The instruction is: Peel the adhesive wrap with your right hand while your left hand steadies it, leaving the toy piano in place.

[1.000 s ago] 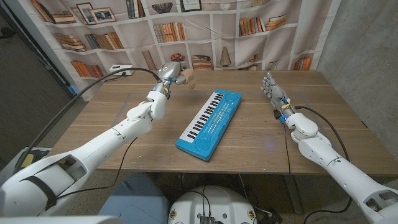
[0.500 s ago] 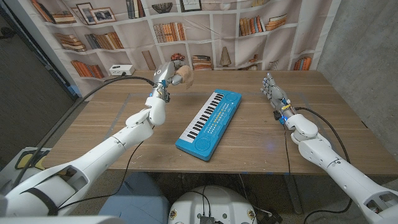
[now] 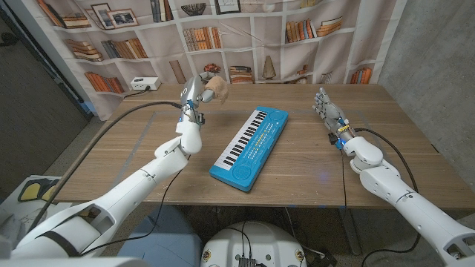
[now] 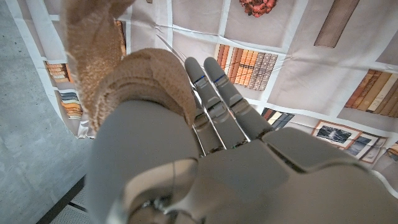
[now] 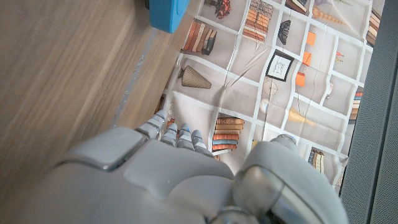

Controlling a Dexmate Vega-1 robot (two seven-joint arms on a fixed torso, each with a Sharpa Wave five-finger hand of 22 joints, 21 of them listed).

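Note:
The blue toy piano (image 3: 250, 147) lies slantwise on the middle of the wooden table (image 3: 133, 148). My left hand (image 3: 193, 94) is raised above the table's back left part and grips a tan roll of adhesive wrap (image 3: 216, 88). In the left wrist view the wrap (image 4: 134, 74) sits between thumb and fingers (image 4: 217, 93) of my left hand (image 4: 217, 168), with a loose tail (image 4: 93, 37) hanging free. My right hand (image 3: 325, 105) stands by the table's right side, fingers extended, holding nothing, well apart from the piano. A corner of the piano (image 5: 166, 14) shows beyond my right hand (image 5: 155, 174).
A backdrop printed with bookshelves (image 3: 245, 30) hangs behind the table. A small white box (image 3: 144, 83) sits on the table's back left corner. Cables run along both arms. Bare wood lies between the piano and each hand.
My left forearm has swung in toward the piano while the hand stays high with the wrap in its grip. The right hand and the piano have not moved.

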